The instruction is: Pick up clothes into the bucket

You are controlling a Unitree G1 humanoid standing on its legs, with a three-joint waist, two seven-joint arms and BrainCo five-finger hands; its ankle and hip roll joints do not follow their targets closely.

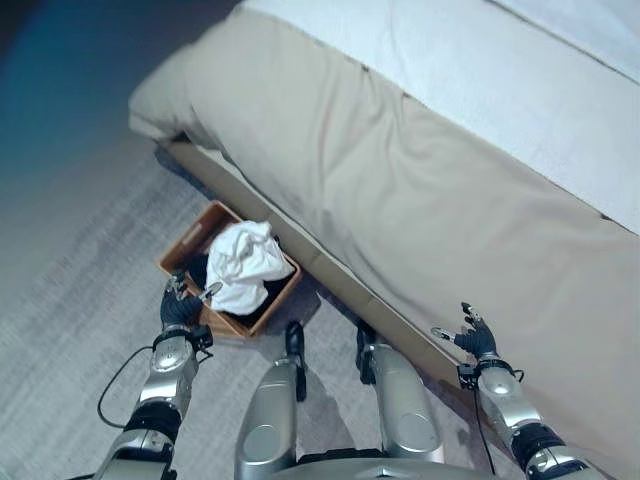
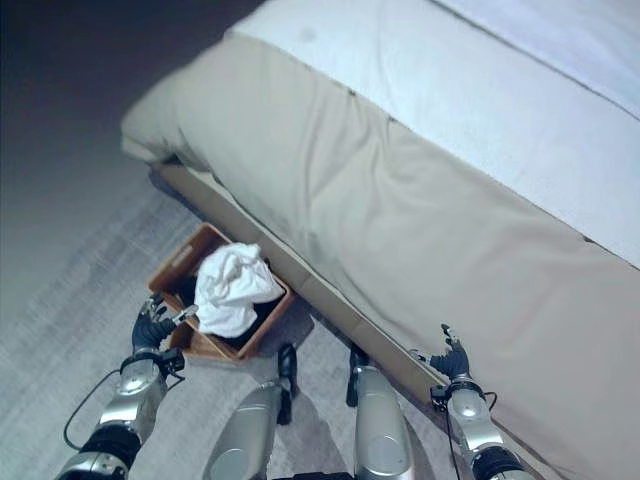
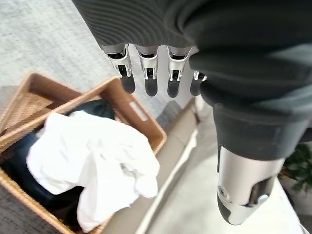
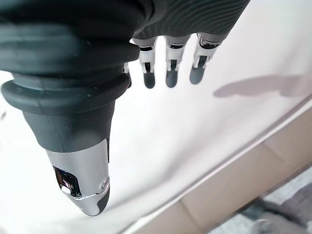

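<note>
While both arms hang low in front of the robot, the left hand [image 1: 181, 306] hovers at the near rim of the brown woven basket [image 1: 190, 240], fingers straight and relaxed, holding nothing. The right hand [image 1: 474, 335] sits well apart beside the bed, fingers spread loose, also empty.

In the basket lies a crumpled white garment [image 1: 243, 264], heaped on top of a dark garment [image 3: 19, 158]. The white one stands proud of the rim and a fold droops toward the near edge.

Risk, as judged: the white pile is loose and high; a brush from the left hand on its way out could drag the drooping fold over the rim and spill it onto the grey carpet [image 1: 70, 300]. The basket looks light and could slide or tip if the rim is knocked.

Beyond the basket: a pale upholstered bed frame [image 1: 340, 285] runs just behind it, a beige bedspread [image 1: 400, 190] overhanging. This boxes in the far side, so clearance exists only on the near, carpet side. Farther back, a white sheet [image 1: 500, 90] covers the bed.
</note>
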